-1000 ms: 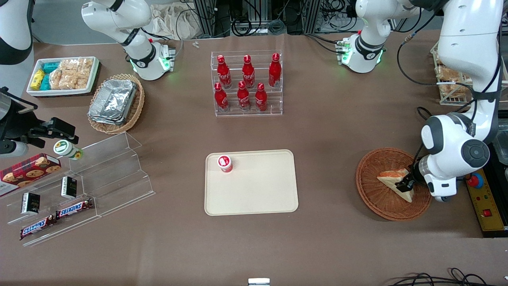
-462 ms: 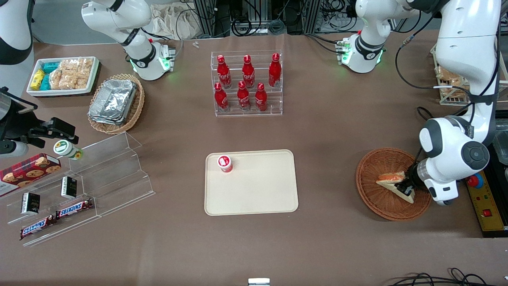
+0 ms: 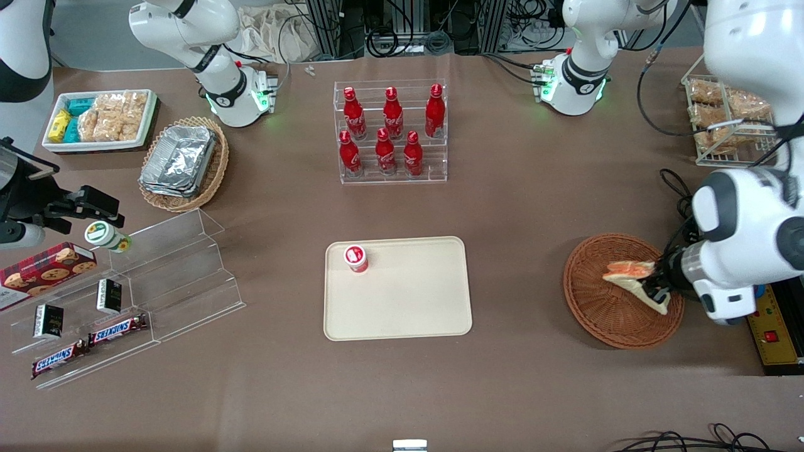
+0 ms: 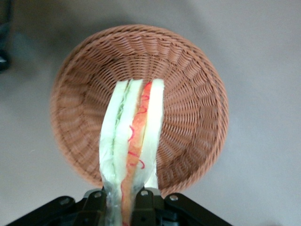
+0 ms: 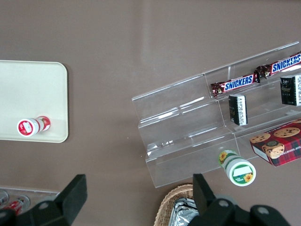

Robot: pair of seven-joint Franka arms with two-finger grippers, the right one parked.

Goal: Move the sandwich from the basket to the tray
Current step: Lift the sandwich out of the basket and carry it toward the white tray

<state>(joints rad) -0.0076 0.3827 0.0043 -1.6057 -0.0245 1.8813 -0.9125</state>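
Sandwich (image 4: 133, 146), filling edge showing, clamped in fingers (image 4: 141, 197) above basket (image 4: 197, 84).

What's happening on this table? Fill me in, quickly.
The working arm's pincer is shut on the sandwich and holds it on edge above the round wicker basket, lifted off the weave. The wrist view shows the wedge clamped between the fingers with the basket beneath it. The cream tray, where it is meant to go, lies toward the middle of the table and holds only a small red-and-white cup near one corner.
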